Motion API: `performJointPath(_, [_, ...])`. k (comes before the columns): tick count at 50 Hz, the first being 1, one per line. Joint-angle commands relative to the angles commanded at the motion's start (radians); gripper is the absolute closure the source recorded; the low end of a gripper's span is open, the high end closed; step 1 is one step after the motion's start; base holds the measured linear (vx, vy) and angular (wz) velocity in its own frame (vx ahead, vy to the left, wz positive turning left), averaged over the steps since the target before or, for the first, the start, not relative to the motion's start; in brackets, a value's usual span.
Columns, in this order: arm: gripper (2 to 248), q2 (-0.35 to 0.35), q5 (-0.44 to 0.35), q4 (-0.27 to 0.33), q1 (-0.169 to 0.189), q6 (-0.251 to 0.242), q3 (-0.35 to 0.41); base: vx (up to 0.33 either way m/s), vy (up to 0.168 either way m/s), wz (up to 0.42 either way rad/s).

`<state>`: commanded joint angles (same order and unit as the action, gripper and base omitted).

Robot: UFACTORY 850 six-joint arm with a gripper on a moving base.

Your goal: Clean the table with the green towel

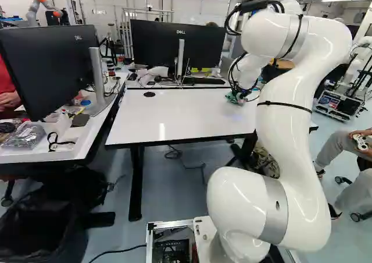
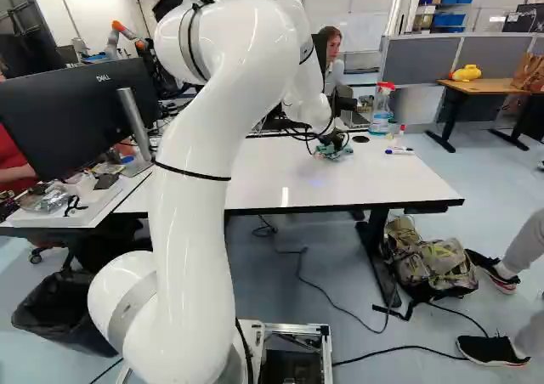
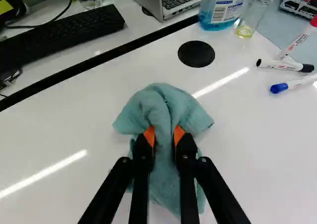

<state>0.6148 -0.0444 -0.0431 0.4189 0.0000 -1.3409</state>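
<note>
Near the round black cap (image 3: 196, 54), the jaws grip the green towel (image 3: 163, 107) by its middle between 2 orange pads (image 3: 149, 136), probably so its loose folds spread across the table (image 3: 59, 130) for wiping. 3 markers (image 3: 276, 65) lie beside the cap, likely obstacles.

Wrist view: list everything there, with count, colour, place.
Rumpled cloth towel: one, teal, between the fingers
Flat tabletop: one, white, under the towel
Round flat disc: one, black, ahead of the towel
Slim plastic markers: three, white, with red, black and blue caps, near the jar
Glass jar: one, clear, green-lidded, beside the bottle
Plastic bottle: one, blue liquid, beside the laptop
Laptop: one, grey
Flat keyboard: one, black, near the laptop
Two-fingered gripper: one, black, orange-padded, gripping the towel
</note>
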Motion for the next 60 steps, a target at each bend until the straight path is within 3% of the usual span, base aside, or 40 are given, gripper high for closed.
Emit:
performJointPath(24, [189,-0.103,0.0,0.0,-0.022,0.0,0.139,0.0,0.0,0.0])
performJointPath(44, [189,-0.142,0.0,0.0,-0.026,0.0,0.154,0.0,0.0,0.0])
performJointPath(60, [189,-0.202,0.0,0.0,-0.061,0.0,0.19,0.0,0.0,0.0])
